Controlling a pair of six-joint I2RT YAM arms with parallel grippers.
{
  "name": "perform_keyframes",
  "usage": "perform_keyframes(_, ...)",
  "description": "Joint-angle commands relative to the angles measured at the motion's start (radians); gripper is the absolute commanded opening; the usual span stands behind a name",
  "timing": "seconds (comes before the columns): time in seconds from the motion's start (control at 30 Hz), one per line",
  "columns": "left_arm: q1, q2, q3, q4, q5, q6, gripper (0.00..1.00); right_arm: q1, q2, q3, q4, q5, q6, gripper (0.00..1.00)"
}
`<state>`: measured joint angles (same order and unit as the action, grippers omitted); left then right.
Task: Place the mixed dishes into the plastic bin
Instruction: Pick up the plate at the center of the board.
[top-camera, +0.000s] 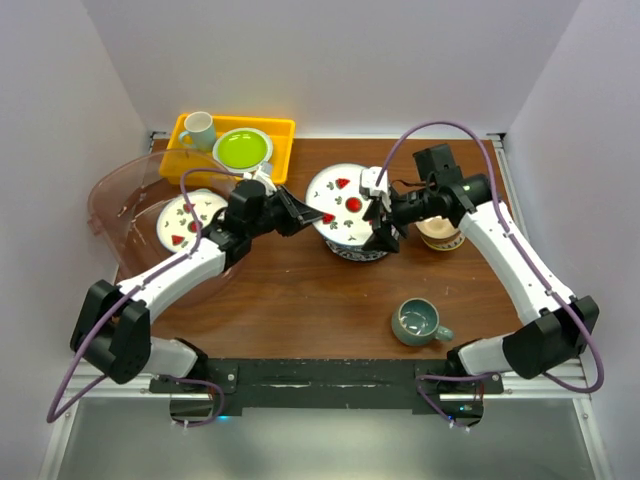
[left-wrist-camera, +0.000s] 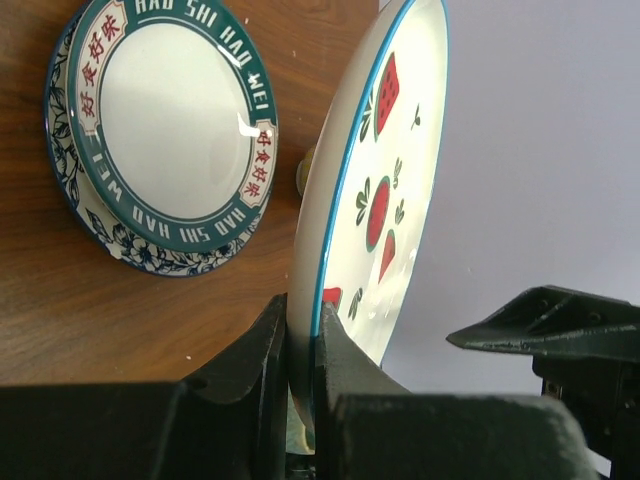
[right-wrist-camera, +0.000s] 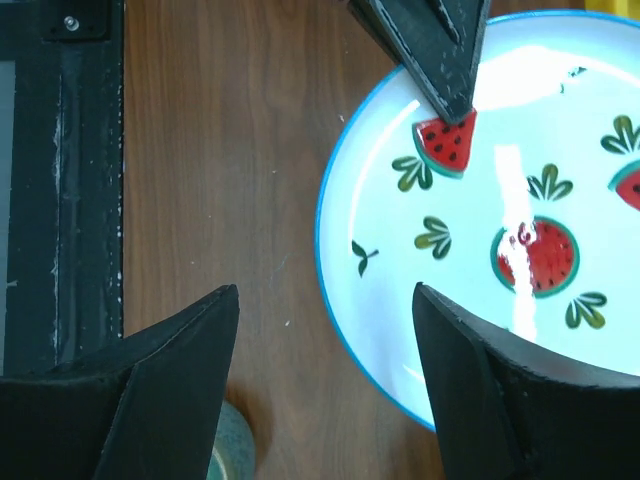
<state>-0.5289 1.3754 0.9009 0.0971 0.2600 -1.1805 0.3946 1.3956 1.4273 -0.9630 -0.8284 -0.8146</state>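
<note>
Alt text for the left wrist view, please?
The left gripper is shut on the rim of a blue-rimmed watermelon plate, seen nearly edge-on. Beyond it, a green-banded lettered plate sits atop a blue-floral dish on the wooden table.

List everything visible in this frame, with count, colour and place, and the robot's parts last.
plastic bin: one, clear pinkish, table's far left
binned watermelon plate: one, white with red slices, lying in the bin
held watermelon plate: one, white, blue-rimmed, raised over the table's middle
lettered plate: one, white with teal band, on the table under the held one
cream bowl: one, tan, right of centre
teal mug: one, near right
yellow tray: one, back left
white mug: one, in the tray
lime-green plate: one, in the tray
table: one, brown wood
left gripper: shut on the held plate's rim
right gripper: open, beside that plate
</note>
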Motion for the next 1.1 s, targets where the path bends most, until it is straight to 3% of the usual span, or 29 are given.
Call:
perform_keyframes(0.0, 0.021, -0.101, 0.015, 0.165, 0.059, 0.030, 0.00, -0.051, -0.041, 0.067, -0.066, -0.090, -0.015, 0.75)
perform_keyframes(0.57, 0.162, -0.283, 0.001, 0.084, 0.110, 0.091, 0.00, -0.221, -0.033, 0.113, -0.031, -0.204, 0.092, 0.79)
perform_keyframes(1.07, 0.323, -0.368, 0.046, -0.011, 0.193, 0.145, 0.00, -0.278, -0.029, 0.065, 0.072, -0.202, 0.213, 0.80)
